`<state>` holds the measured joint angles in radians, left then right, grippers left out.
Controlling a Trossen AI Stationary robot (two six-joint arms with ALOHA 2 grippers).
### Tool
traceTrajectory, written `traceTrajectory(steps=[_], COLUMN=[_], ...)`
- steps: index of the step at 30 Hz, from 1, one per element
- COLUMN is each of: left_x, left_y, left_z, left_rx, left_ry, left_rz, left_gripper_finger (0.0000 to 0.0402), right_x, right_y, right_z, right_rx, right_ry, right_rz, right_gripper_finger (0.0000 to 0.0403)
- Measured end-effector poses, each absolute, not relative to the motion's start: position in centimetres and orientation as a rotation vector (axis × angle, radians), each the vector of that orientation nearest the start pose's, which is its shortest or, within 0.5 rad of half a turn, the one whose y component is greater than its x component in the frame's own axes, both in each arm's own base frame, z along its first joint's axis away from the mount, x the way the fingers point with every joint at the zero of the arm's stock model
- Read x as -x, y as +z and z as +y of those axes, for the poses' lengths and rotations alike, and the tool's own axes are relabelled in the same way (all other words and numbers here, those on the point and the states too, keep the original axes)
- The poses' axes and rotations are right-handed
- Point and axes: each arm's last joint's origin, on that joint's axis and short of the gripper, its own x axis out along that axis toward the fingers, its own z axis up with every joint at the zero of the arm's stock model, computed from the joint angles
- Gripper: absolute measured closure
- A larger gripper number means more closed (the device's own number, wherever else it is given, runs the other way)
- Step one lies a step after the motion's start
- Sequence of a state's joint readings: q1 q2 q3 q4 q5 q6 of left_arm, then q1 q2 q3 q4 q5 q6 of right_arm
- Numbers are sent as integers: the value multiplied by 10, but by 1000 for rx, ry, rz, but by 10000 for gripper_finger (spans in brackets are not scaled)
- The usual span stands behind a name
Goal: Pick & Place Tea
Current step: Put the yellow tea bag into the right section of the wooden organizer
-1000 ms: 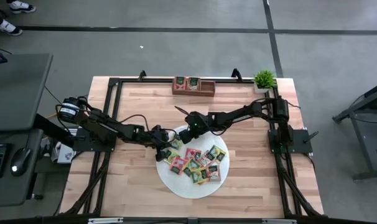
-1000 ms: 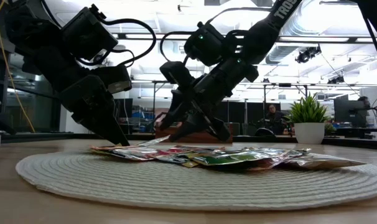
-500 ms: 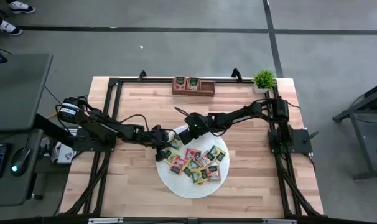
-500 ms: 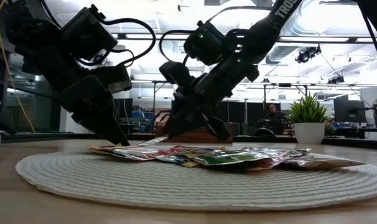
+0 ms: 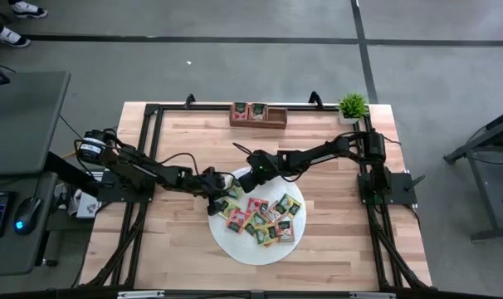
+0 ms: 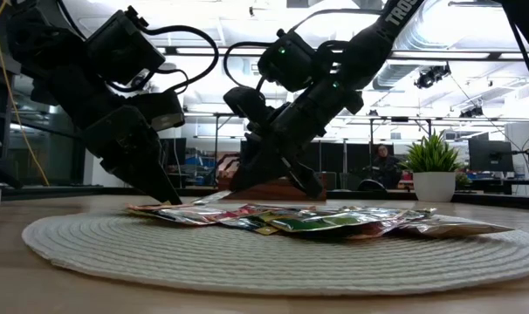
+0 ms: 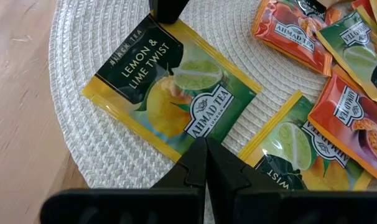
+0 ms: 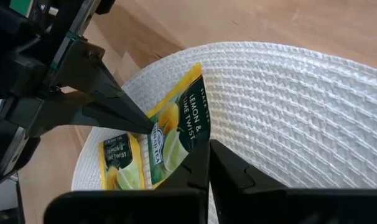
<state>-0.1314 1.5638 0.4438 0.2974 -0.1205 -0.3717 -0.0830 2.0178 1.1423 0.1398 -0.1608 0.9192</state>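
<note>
- Pinching one edge of a yellow-and-green lemon-and-lime tea packet [image 7: 170,93], the left gripper [image 7: 205,163] has its dark fingers pressed together on the foil at the lower centre of the left wrist view.
- The right gripper [image 8: 208,163] is likewise closed, its fingers meeting on the opposite edge of that same packet at the lower centre of the right wrist view; whether the foil truly sits between them or just under the tips is hard to say from that angle.
- In the high view both grippers meet left of frame centre, the left gripper [image 5: 215,193] coming in from the left and the right gripper [image 5: 246,177] from the right, at the upper left rim of the round white woven mat [image 5: 235,245].
- In the low view the left gripper [image 6: 164,194] touches down at centre left, with the right gripper [image 6: 247,179] just right of it, slightly higher.
- A second lemon-and-lime packet [image 7: 288,158] lies just beside the held one.
- The remaining red, orange and green tea packets [image 5: 266,218] lie scattered and overlapping across the mat, right of the grippers.
- A brown wooden tray [image 5: 275,123] with packets in it sits at the top centre of the light wooden table [image 5: 185,141].
- A small green potted plant [image 5: 352,106] stands at the table's upper right corner.
</note>
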Motion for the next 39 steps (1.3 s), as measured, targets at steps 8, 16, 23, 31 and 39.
traceTrajectory(steps=[8, 16, 23, 31, 39], left_x=[-239, -233, -217, -205, -205], left_y=[118, 142, 160, 169, 169], left_z=[-28, -27, -23, -20, -20], left_rx=[254, 265, 230, 209, 217], left_ry=[125, 107, 197, 240, 242], left_rz=[763, 688, 677, 695, 690], left_gripper_finger=[401, 401, 401, 401, 401], right_x=[-407, -407, -405, -384, -335], right_y=[127, 126, 141, 198, 260], right_z=[-29, -29, -30, -46, -75], right_rx=[-965, -947, -881, -715, -480], right_ry=[-270, -270, -234, -277, -375], right_rz=[724, 730, 705, 627, 612], right_gripper_finger=[402, 403, 403, 403, 403])
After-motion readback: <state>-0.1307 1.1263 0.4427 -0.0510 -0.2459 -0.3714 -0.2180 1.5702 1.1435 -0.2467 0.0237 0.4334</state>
